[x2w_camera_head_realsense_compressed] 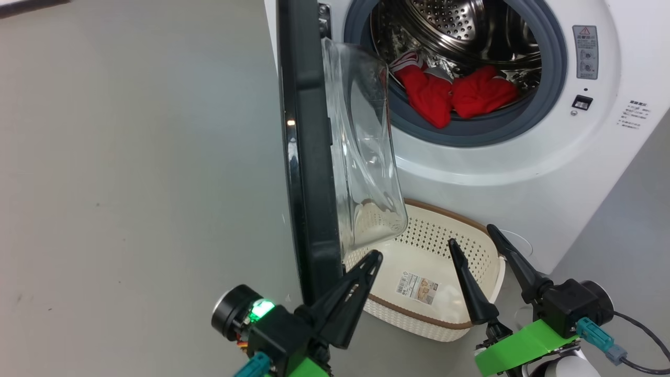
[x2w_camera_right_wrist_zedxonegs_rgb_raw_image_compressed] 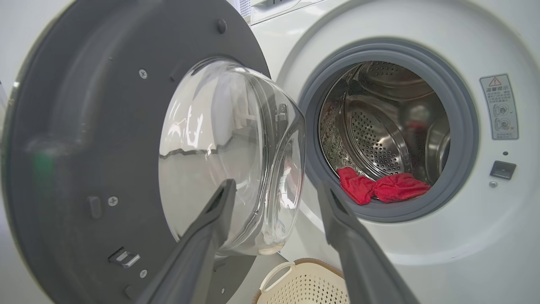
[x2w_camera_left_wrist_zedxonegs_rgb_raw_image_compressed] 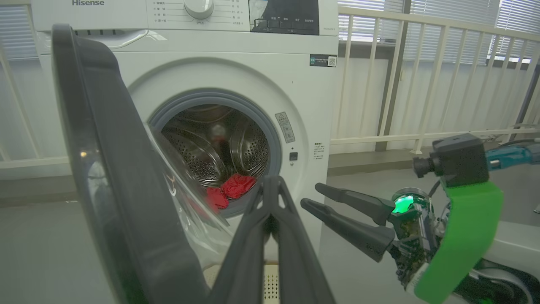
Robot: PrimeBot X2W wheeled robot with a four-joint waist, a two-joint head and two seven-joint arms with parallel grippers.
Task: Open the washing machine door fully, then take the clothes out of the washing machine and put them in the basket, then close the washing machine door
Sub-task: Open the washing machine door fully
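- The door [x2w_camera_head_realsense_compressed: 309,157] stands swung out on the washing machine's [x2w_camera_head_realsense_compressed: 523,173] left, edge-on to the head view. It looks short of fully open.
- Red clothes [x2w_camera_head_realsense_compressed: 460,97] lie at the drum's near lip. How many, I cannot tell.
- The basket [x2w_camera_head_realsense_compressed: 434,314] sits on the floor below the opening, handy for drops, its left end blurred behind the door's glass.
- The left end effector [x2w_camera_head_realsense_compressed: 374,256], pressed together and empty, is beside the door's near edge, likely for a push. Contact is unclear.
- The right end effector [x2w_camera_head_realsense_compressed: 472,234] is spread and empty above the basket.

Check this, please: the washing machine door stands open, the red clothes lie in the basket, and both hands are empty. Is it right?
One part is wrong: the red clothes lie in the drum, not in the basket, as the head view shows. The rest holds.
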